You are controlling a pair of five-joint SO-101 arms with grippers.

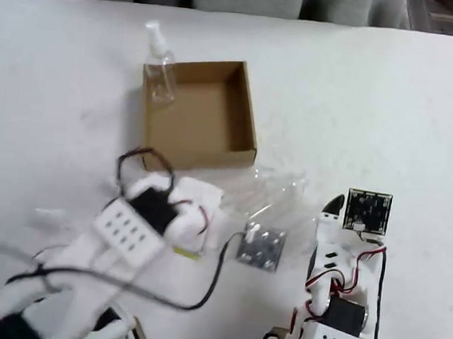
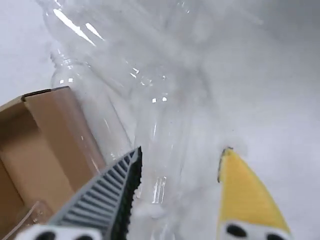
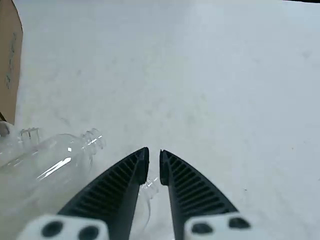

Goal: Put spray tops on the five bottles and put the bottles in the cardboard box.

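My left claw (image 2: 182, 150) is spread wide and down low over the surface (image 1: 374, 95), with one clear uncapped bottle (image 2: 156, 130) lying lengthwise between the fingers, not pinched yet. My right claw (image 3: 153, 151) sits off to the side with its fingers pressed nearly together, holding nothing as far as I can tell. Tip for this grab, imo: the other bottles in the pile (image 1: 268, 190) are right up against this one, so I'd centre on the body and close slowly to catch just the one. Clear plastic is slick and round, so it'll want to roll or squirt out. Leave the neck free for the spray top. Past the pile is the cardboard box (image 1: 202, 124), and one bottle with its top on (image 1: 161, 70) stands at its far corner. I can't tell if it's inside the wall or just outside it.
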